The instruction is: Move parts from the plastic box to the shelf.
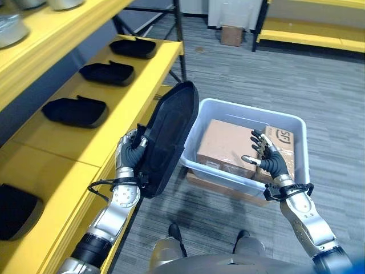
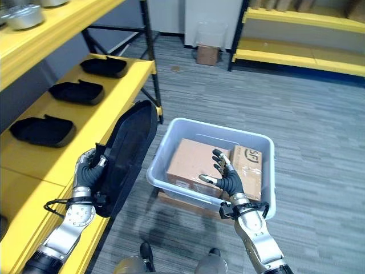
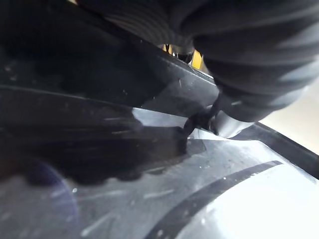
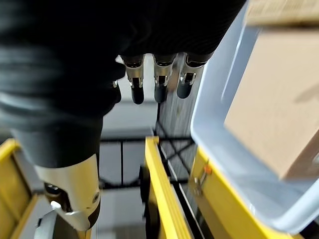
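Left eye view: left hand (image 1: pixel 130 149) fingers (image 1: pixel 138 144) grip black part (image 1: pixel 168 137).

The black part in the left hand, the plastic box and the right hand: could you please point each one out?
black part (image 1: pixel 171 134): left eye view, middle of its broad dark face.
plastic box (image 1: pixel 214 170): left eye view, near wall.
right hand (image 2: pixel 231 181): right eye view, back of the hand, above the box.
left hand (image 2: pixel 85 171): right eye view, its back.

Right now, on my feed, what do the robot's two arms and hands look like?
Both arms are silver-grey metal segments with round joints. The left hand and right hand have silver fingers with dark tips. A dark ribbed cover wraps each hand's back and wrist, ending in a black band.
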Robot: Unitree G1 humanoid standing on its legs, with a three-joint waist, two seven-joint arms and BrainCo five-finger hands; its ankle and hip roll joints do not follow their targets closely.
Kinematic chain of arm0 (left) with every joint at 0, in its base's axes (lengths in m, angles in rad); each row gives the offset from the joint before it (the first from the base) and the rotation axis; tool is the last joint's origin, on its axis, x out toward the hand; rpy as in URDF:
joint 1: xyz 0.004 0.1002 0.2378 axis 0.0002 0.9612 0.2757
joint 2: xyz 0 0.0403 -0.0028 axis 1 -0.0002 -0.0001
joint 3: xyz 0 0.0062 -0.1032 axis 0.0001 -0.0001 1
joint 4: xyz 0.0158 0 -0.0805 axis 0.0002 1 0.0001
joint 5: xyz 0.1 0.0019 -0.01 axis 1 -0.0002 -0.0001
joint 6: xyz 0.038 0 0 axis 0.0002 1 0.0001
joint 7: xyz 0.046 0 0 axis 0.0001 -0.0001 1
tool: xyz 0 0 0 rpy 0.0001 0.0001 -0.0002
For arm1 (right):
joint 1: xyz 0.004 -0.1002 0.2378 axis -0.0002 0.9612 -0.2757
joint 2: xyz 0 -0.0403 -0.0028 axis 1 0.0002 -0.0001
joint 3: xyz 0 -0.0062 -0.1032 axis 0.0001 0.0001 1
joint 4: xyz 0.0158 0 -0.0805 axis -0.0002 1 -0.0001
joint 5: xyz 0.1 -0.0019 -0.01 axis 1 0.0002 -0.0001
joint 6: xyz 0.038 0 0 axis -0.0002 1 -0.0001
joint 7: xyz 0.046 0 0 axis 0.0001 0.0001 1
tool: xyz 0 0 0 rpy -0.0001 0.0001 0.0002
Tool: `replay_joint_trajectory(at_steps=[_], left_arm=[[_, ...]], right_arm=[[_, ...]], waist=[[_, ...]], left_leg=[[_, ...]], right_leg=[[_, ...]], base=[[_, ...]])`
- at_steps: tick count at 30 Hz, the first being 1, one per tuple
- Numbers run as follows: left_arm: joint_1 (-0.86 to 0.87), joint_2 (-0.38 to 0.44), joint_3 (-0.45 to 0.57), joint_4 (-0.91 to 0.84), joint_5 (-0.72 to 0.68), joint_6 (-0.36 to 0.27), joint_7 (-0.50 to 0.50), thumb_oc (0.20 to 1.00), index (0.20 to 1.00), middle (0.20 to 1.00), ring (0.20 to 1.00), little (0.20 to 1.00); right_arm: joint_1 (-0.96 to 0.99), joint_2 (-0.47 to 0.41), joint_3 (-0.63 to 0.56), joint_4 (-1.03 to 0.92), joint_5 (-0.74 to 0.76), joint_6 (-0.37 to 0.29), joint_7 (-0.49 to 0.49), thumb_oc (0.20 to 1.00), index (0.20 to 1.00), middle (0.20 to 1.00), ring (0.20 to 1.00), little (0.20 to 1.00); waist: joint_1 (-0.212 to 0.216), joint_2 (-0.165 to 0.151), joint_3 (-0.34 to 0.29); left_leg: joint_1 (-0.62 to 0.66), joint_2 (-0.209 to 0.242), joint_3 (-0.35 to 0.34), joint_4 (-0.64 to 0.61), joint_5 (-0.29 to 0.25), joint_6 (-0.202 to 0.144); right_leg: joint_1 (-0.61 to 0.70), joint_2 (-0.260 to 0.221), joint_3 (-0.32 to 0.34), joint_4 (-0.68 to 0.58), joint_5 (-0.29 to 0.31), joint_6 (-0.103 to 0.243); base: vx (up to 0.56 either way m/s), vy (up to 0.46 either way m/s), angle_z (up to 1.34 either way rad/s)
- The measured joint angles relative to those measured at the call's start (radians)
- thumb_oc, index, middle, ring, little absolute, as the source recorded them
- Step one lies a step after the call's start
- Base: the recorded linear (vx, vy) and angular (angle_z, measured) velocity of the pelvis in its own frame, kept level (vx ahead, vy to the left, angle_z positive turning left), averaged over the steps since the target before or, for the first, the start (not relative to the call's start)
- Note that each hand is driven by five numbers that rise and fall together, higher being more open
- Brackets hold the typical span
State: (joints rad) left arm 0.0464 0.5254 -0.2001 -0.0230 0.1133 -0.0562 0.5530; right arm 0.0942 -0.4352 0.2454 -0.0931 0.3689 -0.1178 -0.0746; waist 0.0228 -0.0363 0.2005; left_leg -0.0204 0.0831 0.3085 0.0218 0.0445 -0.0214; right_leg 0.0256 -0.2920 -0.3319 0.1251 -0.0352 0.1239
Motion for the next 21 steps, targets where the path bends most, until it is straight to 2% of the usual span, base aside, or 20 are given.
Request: replay_joint_trajectory(at_steps=[2, 4, 9, 12, 14, 15, 16, 17, 18, 19, 21], left_arm=[[0.005, 0.011, 0.024, -0.015, 0.031, -0.018, -0.009, 0.200, 0.200, 0.200, 0.200, 0.200], [0.007, 0.032, 0.033, -0.018, 0.038, -0.034, -0.027, 0.200, 0.200, 0.200, 0.200, 0.200], [0.023, 0.041, 0.045, -0.034, -0.001, -0.043, -0.089, 0.200, 0.200, 0.200, 0.200, 0.200], [0.042, 0.038, 0.053, -0.034, -0.038, -0.047, -0.119, 0.200, 0.200, 0.200, 0.200, 0.200], [0.053, 0.018, 0.052, -0.032, -0.055, -0.046, -0.135, 0.200, 0.200, 0.200, 0.200, 0.200], [0.048, 0.008, 0.051, -0.032, -0.056, -0.046, -0.144, 0.200, 0.200, 0.200, 0.200, 0.200], [0.032, -0.004, 0.048, -0.033, -0.069, -0.044, -0.159, 0.200, 0.200, 0.200, 0.200, 0.200], [0.023, -0.016, 0.040, -0.033, -0.084, -0.043, -0.164, 0.200, 0.200, 0.200, 0.200, 0.200], [0.032, -0.020, 0.035, -0.033, -0.093, -0.043, -0.164, 0.200, 0.200, 0.200, 0.200, 0.200], [0.051, -0.020, 0.035, -0.035, -0.096, -0.043, -0.164, 0.200, 0.200, 0.200, 0.200, 0.200], [0.087, -0.029, 0.033, -0.035, -0.103, -0.043, -0.167, 0.200, 0.200, 0.200, 0.200, 0.200]], right_arm=[[-0.012, 0.003, 0.004, -0.008, 0.002, -0.002, 0.003, 1.000, 1.000, 1.000, 1.000, 1.000], [-0.022, 0.004, 0.004, -0.010, 0.011, -0.007, 0.012, 1.000, 1.000, 1.000, 1.000, 1.000], [-0.018, 0.009, 0.029, -0.023, 0.096, 0.038, 0.070, 1.000, 1.000, 1.000, 1.000, 1.000], [-0.020, 0.051, 0.046, -0.025, 0.139, 0.058, 0.107, 1.000, 1.000, 1.000, 1.000, 1.000], [-0.012, 0.062, 0.050, -0.026, 0.140, 0.059, 0.114, 1.000, 1.000, 1.000, 1.000, 1.000], [-0.003, 0.061, 0.050, -0.026, 0.143, 0.058, 0.114, 1.000, 1.000, 1.000, 1.000, 1.000], [0.005, 0.058, 0.048, -0.028, 0.163, 0.058, 0.113, 1.000, 1.000, 1.000, 1.000, 1.000], [0.010, 0.054, 0.047, -0.029, 0.170, 0.059, 0.112, 1.000, 1.000, 1.000, 1.000, 1.000], [0.010, 0.049, 0.047, -0.029, 0.170, 0.058, 0.113, 1.000, 1.000, 1.000, 1.000, 1.000], [0.006, 0.040, 0.046, -0.029, 0.170, 0.058, 0.115, 1.000, 1.000, 1.000, 1.000, 1.000], [0.006, 0.018, 0.034, -0.029, 0.178, 0.058, 0.119, 1.000, 1.000, 1.000, 1.000, 1.000]], waist=[[0.033, -0.016, -0.003], [0.046, -0.023, -0.003], [0.049, -0.048, -0.004], [0.054, -0.071, 0.005], [0.046, -0.067, 0.011], [0.040, -0.057, 0.015], [0.025, -0.057, 0.016], [0.021, -0.058, 0.017], [0.030, -0.059, 0.016], [0.038, -0.057, 0.013], [0.033, -0.049, 0.015]], left_leg=[[-0.002, -0.013, -0.006, -0.001, 0.004, 0.011], [-0.002, -0.024, -0.014, -0.001, 0.004, 0.013], [0.011, -0.017, -0.009, -0.024, -0.005, 0.014], [0.027, -0.013, 0.028, -0.050, -0.005, 0.020], [0.041, -0.017, 0.009, -0.080, 0.002, 0.038], [0.048, -0.018, -0.018, -0.092, 0.022, 0.050], [0.046, -0.013, -0.060, -0.113, 0.040, 0.057], [0.039, -0.012, -0.096, -0.116, 0.053, 0.062], [0.041, -0.014, -0.096, -0.116, 0.055, 0.060], [0.041, -0.023, -0.098, -0.116, 0.056, 0.057], [0.036, -0.049, -0.134, -0.115, 0.070, 0.047]], right_leg=[[0.010, -0.007, -0.007, -0.020, 0.025, 0.005], [0.019, -0.010, -0.015, -0.025, 0.048, 0.001], [0.017, -0.009, -0.046, -0.027, 0.107, -0.007], [-0.005, -0.010, -0.099, -0.030, 0.170, 0.010], [-0.016, -0.005, -0.093, -0.006, 0.188, 0.027], [-0.022, 0.015, -0.059, 0.019, 0.144, 0.054], [-0.023, 0.077, 0.000, 0.051, 0.069, 0.069], [-0.021, 0.137, 0.028, 0.076, -0.001, 0.050], [-0.017, 0.165, 0.040, 0.065, -0.027, 0.020], [-0.008, 0.168, 0.040, 0.044, -0.035, 0.005], [0.042, 0.181, 0.115, -0.024, -0.067, 0.003]], base=[[-0.04, 0.173, 0.21], [-0.05, 0.169, 0.15], [-0.04, 0.104, -0.05], [-0.08, 0.073, -0.34], [-0.05, 0.004, 0.01], [-0.07, 0.008, 0.61], [-0.02, 0.022, 0.98], [-0.02, 0.013, 0.92], [0.00, 0.001, 0.53], [0.01, -0.004, 0.15], [0.03, -0.042, 0.45]])
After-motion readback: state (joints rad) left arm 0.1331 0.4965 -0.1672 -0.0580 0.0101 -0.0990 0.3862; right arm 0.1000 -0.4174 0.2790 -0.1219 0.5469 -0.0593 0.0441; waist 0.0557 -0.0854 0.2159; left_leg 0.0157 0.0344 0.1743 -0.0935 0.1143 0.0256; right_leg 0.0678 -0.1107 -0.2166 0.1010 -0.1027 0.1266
